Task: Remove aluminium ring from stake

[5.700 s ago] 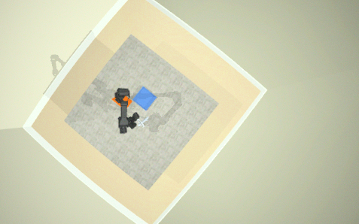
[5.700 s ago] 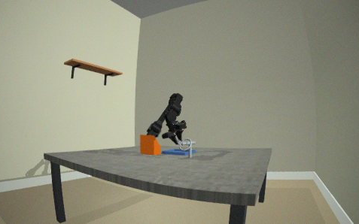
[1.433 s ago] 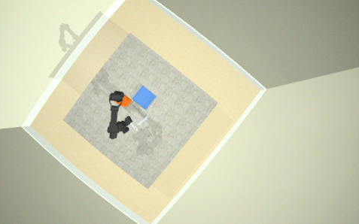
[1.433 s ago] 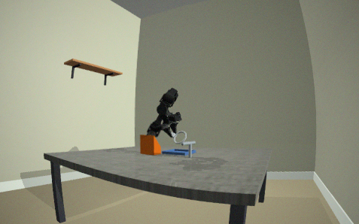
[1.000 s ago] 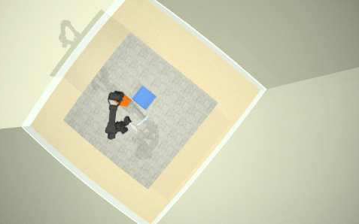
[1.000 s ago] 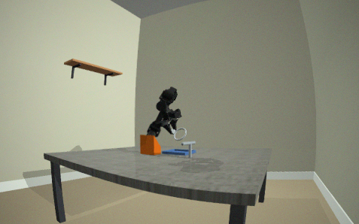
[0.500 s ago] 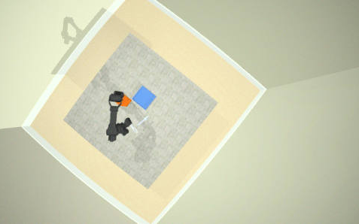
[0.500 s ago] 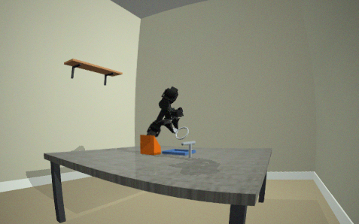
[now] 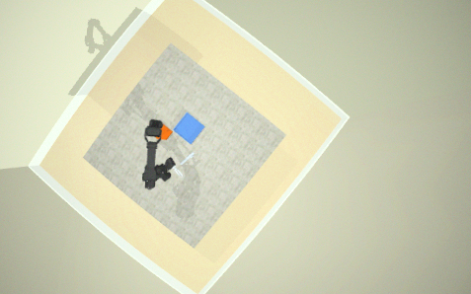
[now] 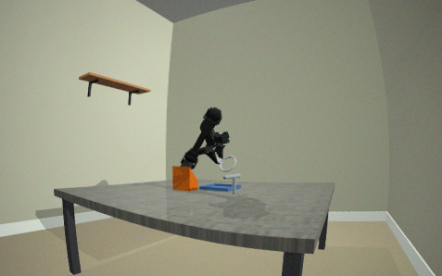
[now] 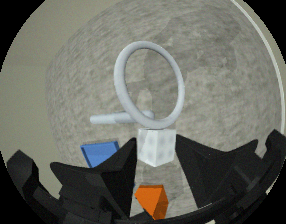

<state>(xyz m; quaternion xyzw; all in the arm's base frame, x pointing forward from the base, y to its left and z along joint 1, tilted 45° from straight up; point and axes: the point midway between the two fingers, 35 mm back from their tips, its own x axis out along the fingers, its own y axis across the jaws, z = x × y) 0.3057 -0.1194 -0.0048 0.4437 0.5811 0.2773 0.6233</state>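
In the exterior view, left to right, you have the orange block (image 9: 166,132) (image 10: 183,179) (image 11: 152,198), then the blue tray (image 9: 190,128) (image 10: 208,187) (image 11: 100,153) on the table. Your gripper (image 9: 175,168) (image 10: 220,161) (image 11: 155,140) stands partly open, pinching the welded tab (image 10: 220,160) (image 11: 156,147); the aluminium ring (image 9: 178,172) (image 10: 235,163) (image 11: 180,90) juts beyond your fingertips, tipped up and off the steel stake (image 9: 188,158) (image 10: 233,185) (image 11: 101,119), above its cross-bar.

We see plain room, kind unclear: bare beige walls, white skirting (image 10: 357,216), tan floor (image 10: 129,250). Wooden shelf (image 10: 115,83) on dark brackets, left wall. Grey-topped table (image 9: 231,148) (image 10: 161,204) (image 11: 214,65) with dark legs. Robot arm (image 9: 151,158) (image 10: 201,139) on it suggests lab or workshop to us.
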